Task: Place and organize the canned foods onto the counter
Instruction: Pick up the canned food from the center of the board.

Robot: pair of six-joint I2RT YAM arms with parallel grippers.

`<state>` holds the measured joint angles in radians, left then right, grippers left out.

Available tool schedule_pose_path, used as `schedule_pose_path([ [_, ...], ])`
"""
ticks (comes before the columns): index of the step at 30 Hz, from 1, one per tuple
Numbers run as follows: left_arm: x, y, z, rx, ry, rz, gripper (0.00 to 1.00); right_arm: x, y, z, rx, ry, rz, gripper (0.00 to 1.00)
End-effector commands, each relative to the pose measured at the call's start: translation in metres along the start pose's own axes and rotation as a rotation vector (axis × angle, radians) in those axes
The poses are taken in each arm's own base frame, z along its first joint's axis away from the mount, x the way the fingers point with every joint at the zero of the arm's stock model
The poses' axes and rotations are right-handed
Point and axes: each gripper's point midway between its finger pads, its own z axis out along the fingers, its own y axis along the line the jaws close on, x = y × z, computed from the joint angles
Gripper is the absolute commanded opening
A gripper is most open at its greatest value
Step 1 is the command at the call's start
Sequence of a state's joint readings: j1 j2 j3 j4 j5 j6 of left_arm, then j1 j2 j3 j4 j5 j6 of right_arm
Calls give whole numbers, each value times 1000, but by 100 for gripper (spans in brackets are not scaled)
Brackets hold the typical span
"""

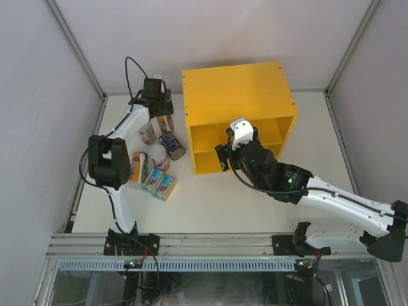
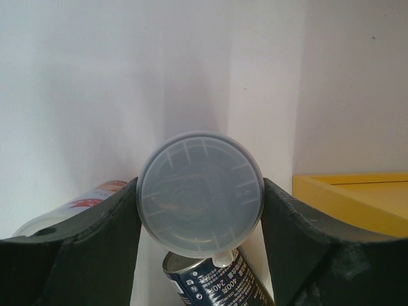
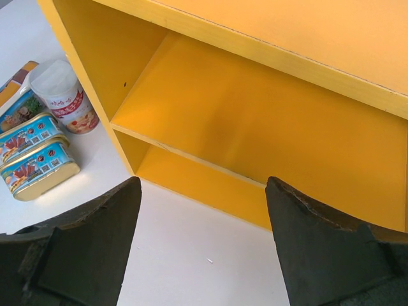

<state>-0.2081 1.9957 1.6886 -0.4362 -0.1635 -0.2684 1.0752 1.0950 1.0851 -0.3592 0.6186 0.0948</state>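
Left gripper [image 2: 201,188] closed on tube [image 2: 200,204], fingers touching both sides at lid end, far left beside counter [image 1: 239,95]. Tube looked light, thin-walled, smooth. Hard squeeze could dent it and lid might pop, so mid-body hold seemed safer. Steel can [image 2: 213,284] lay beneath, likely heavier and prone to roll. Tins [image 3: 39,167] sat on table [image 3: 191,268] left of counter. Right gripper [image 3: 204,188] wide, empty, facing shelf [image 3: 191,137].

Top cam overhead – wrist cams close-in, all share counter [image 1: 236,89].
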Motion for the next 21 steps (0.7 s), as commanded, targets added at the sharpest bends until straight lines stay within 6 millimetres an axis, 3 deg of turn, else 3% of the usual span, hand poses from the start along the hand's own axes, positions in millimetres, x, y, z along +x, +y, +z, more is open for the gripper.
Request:
schedule_pose_path([
  [1,-23,-7,-14,36,-70,-20,0,-8,-1,-1,0,-32,52,78],
  [21,-80,-15,-76,40,-256,-74,0,-8,-4,-3,-5,-29,41,78],
])
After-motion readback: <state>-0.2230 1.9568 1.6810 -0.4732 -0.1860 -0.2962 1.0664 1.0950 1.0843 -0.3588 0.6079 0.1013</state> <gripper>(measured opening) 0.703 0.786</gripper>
